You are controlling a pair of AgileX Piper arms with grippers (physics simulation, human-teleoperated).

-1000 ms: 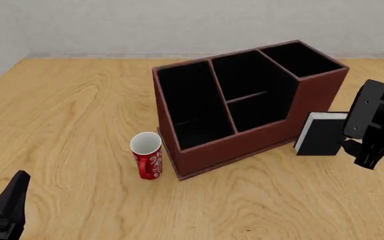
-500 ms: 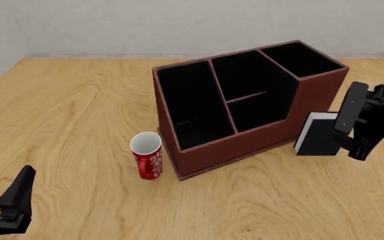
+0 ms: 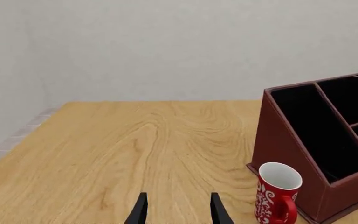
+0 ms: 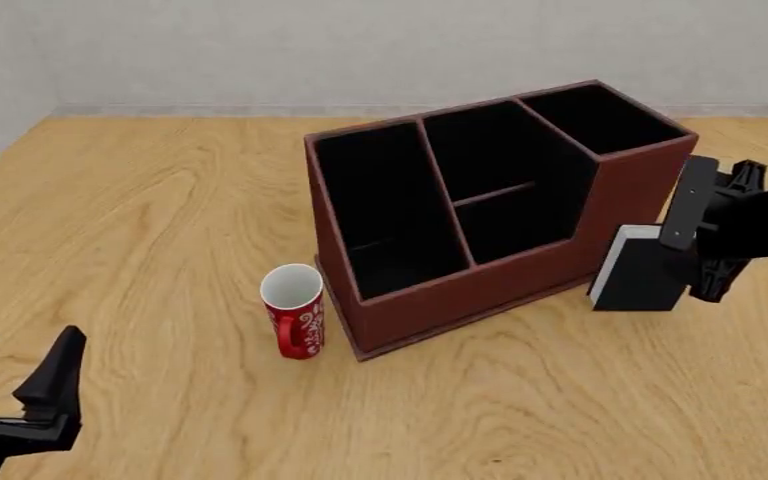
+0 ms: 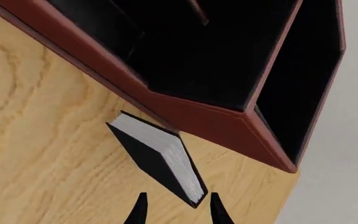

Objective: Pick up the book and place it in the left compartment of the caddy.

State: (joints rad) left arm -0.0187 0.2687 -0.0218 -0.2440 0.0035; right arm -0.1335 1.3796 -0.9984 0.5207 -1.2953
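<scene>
Pale wood grain covers the counter [image 4: 157, 200], which runs back to a plain grey wall [image 4: 291, 45] across the top of the front view. At the lower left corner of that view the left gripper [image 4: 17, 375] sits low with its fingers spread, holding nothing and touching nothing. At the right edge, the right gripper [image 4: 695, 247] is beside the book [image 4: 640, 268]; its fingertips [image 5: 140, 211] in the right wrist view are parted, with the nearest corner of the book just above the gap. Whether they touch the book cannot be told.

The book stands upright on the counter at centre right, black cover forward and white pages along its top and left edges, just beside the tall right end of the caddy [image 4: 491, 285]. The caddy sits in the centre, reddish-brown outside and black inside. Its left compartment [image 4: 377, 215], the long narrow slot, holds nothing visible, like the other sections. A red mug [image 4: 293, 310] with a white inside stands upright close to the caddy's lower left corner.
</scene>
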